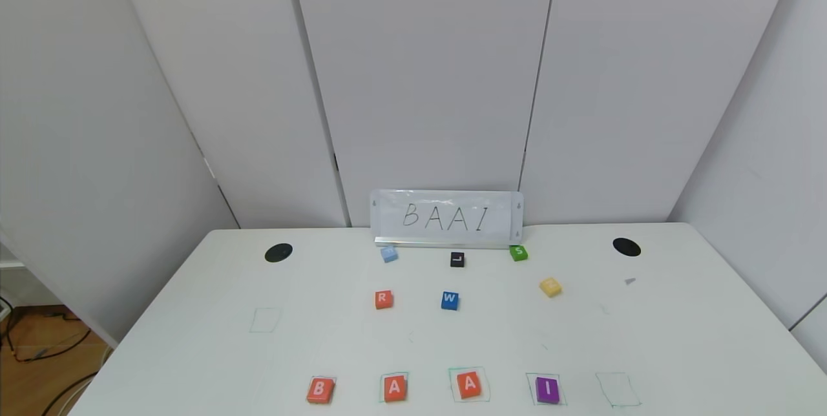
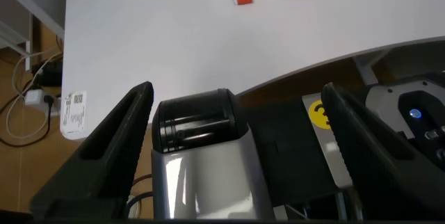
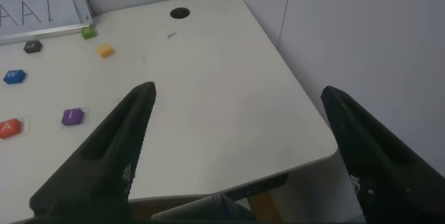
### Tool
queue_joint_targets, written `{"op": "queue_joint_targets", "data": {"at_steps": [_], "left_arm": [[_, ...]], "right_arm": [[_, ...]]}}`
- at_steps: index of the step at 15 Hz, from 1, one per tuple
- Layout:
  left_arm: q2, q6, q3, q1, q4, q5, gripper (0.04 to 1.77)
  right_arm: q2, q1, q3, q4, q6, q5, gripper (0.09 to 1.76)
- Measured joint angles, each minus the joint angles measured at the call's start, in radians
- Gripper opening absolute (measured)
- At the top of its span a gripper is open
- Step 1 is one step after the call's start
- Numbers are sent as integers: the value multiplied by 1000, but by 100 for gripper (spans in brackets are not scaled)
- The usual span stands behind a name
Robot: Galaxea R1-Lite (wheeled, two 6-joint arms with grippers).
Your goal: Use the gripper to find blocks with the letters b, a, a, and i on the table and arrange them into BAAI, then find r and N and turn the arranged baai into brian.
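Blocks (image 1: 395, 388) spell BAAI at 6 o'clock – L (image 1: 384, 300) sits at 12. Both grippers – left (image 2: 236, 147), right (image 3: 240, 147) – have jaws apart, holding nothing.

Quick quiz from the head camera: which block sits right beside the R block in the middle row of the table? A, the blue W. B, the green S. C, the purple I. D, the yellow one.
A: the blue W lies level with the R and nearest to it, while the green S sits farther back by the sign.
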Motion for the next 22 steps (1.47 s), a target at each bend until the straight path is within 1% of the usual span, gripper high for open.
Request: {"op": "queue_joint_targets", "data": {"at_steps": [1,2,3,5,6,7,9,11,13,14,15,16,17,18,20,21,22], "left_arm": [[-22,-24,30,-1,-14,34,172],[-38,-32,46,-3,-73,51,172],[-49,-34,56,-3,-160,60,172],[-60,-35,87,-3,-360,90,172],[-64,-36,122,-3,-479,112,172],[-64,-36,167,-3,-574,132,172],[-65,-37,291,-3,-765,172,172],[-65,-33,447,-3,-975,203,172],[-65,-27,630,-3,-1186,215,172],[-65,-20,720,-3,-1269,215,172],[-65,-3,795,-3,-1324,213,172],[-65,12,857,-3,-1366,199,172],[-65,21,888,-3,-1366,175,172],[-65,30,905,-3,-1335,159,172],[-65,32,916,-3,-1301,129,172],[-65,30,917,-4,-1254,105,172],[-65,17,907,-5,-1202,102,172]], "right_arm": [[0,0,9,-24,14,-1,171],[0,0,19,-79,20,-1,171],[0,0,28,-142,21,0,171],[0,0,66,-338,-2,18,171],[0,0,101,-441,-23,33,171],[0,0,147,-530,-42,54,171],[0,0,253,-695,-64,108,171],[0,0,366,-805,-75,141,171],[0,0,486,-869,-85,149,171],[0,0,543,-887,-86,156,171],[0,0,584,-888,-83,178,171],[0,0,606,-868,-84,205,171],[0,0,617,-821,-88,232,171],[0,0,623,-774,-89,254,171],[0,0,626,-770,-83,264,171],[0,0,627,-770,-82,264,171],[0,0,628,-770,-82,264,171]]}}
